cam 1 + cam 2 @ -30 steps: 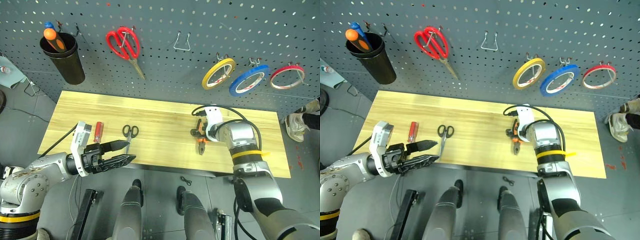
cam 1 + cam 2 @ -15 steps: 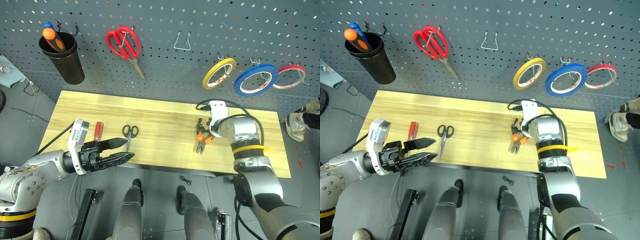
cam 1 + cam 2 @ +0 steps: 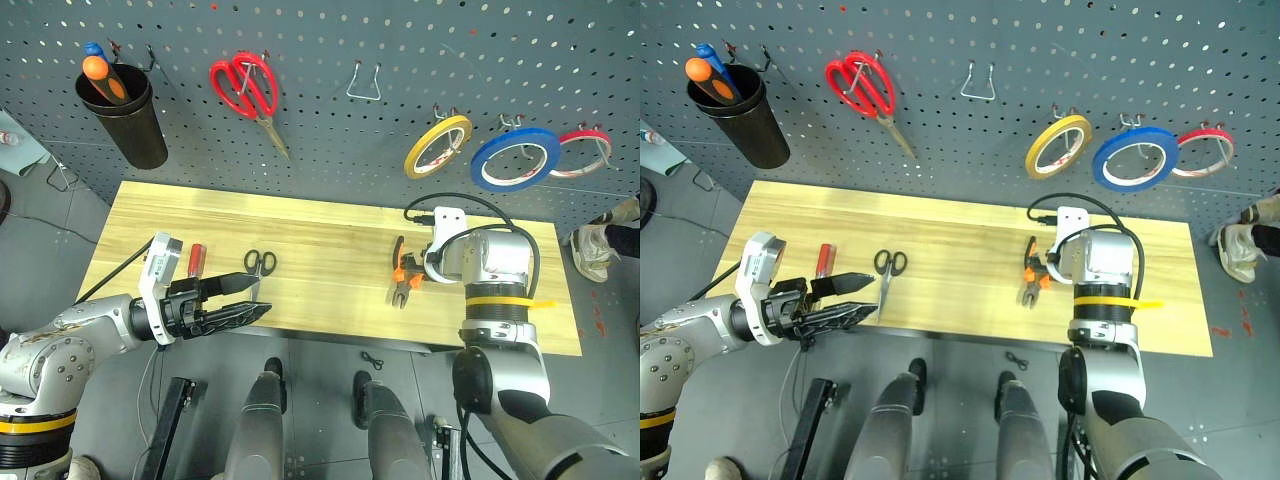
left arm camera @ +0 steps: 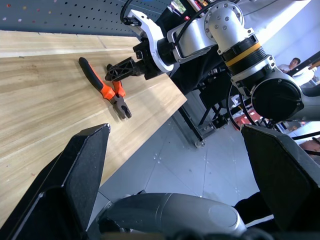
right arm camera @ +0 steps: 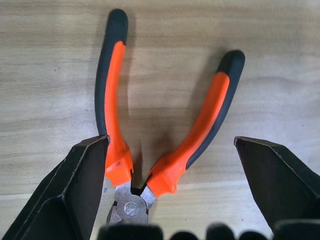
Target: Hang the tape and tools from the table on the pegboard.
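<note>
Pliers (image 5: 150,145) lie flat on the counter (image 3: 330,250), toward its right end, and we see our right gripper (image 4: 116,73) spread wide over their orange handles without touching them. Our left gripper (image 3: 252,298) is also spread, near the black-handled scissors (image 3: 259,266) and red-handled screwdriver (image 3: 197,258).

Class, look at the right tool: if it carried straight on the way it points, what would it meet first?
Most likely the pliers lying on the table: the open right tool points down at them, a finger either side of the handles.
</note>
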### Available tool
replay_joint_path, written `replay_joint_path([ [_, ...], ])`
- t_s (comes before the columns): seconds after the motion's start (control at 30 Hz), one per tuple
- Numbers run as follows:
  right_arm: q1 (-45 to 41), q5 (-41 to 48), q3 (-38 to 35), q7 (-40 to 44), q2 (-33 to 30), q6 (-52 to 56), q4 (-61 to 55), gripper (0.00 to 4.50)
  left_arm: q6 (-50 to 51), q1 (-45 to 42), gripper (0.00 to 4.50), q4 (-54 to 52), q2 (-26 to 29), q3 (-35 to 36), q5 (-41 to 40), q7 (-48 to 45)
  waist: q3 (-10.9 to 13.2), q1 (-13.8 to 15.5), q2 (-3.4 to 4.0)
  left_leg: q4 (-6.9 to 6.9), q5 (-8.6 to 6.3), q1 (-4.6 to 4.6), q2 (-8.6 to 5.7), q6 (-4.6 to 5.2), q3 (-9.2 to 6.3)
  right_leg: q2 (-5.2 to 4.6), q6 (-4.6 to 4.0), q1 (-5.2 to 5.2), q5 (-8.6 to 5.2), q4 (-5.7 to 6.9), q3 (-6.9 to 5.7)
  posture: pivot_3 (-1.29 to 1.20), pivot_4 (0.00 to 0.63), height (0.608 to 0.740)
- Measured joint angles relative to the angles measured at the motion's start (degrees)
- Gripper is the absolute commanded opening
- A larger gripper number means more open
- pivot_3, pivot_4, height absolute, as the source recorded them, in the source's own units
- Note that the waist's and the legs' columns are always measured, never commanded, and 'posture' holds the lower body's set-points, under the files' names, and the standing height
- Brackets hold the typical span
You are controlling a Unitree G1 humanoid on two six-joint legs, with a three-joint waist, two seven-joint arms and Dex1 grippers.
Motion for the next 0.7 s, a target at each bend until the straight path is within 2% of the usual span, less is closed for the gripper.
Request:
replay_joint_path([
  [0.37,-0.3,1.5,-1.8,0.0,0.7,-3.8,6.3,4.46,0.0,0.0,4.50,0.1,0.6,0.0,0.1,-0.3,0.0,-0.1,0.00,-0.03,0.00,-0.03,0.00,0.01,0.00,0.00,0.01,-0.04,0.00,-0.01,0.00,0.20,0.377,0.740],
  [0.7,-1.4,2.3,1.0,1.0,1.1,-7.0,10.0,4.46,0.0,0.1,4.50,0.1,0.8,0.1,0.0,-0.3,0.0,-0.2,0.00,-0.08,0.01,-0.17,0.00,0.02,0.00,0.01,0.00,-0.20,0.00,0.00,0.00,0.20,0.381,0.740],
])
